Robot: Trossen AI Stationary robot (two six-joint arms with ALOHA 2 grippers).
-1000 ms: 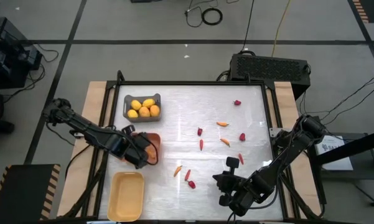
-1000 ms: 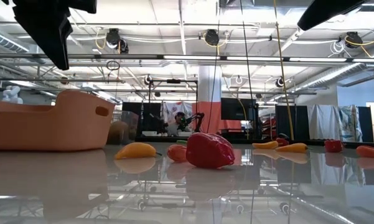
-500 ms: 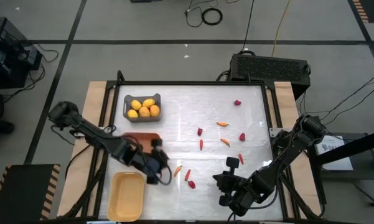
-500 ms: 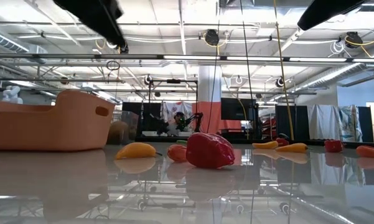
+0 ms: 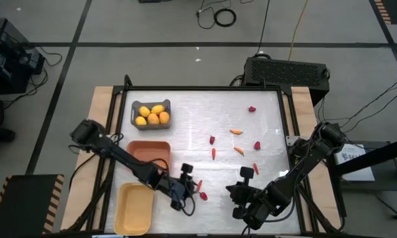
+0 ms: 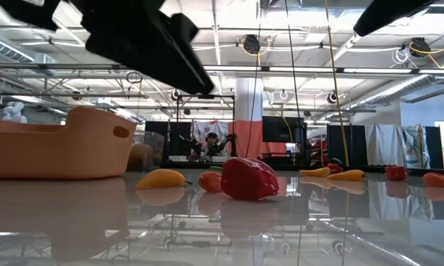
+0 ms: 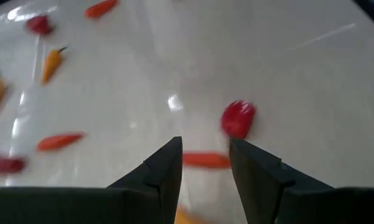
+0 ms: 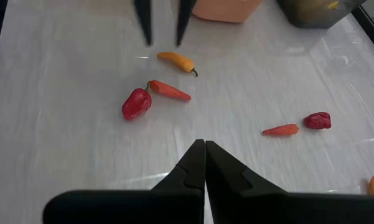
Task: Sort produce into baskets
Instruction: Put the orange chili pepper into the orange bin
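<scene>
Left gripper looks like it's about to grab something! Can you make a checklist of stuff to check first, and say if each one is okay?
1. Left gripper fingers apart and empty: ok.
2. A piece lined up between them: ok, the thin orange-red piece shows in the gap.
3. Red piece clear of the fingers: cannot tell, it lies close beside.
4. Orange basket has room: ok.
5. Right gripper shut and waiting at the table's near edge, out of the way: ok.
6. Gripper low enough to grip: cannot tell.
</scene>
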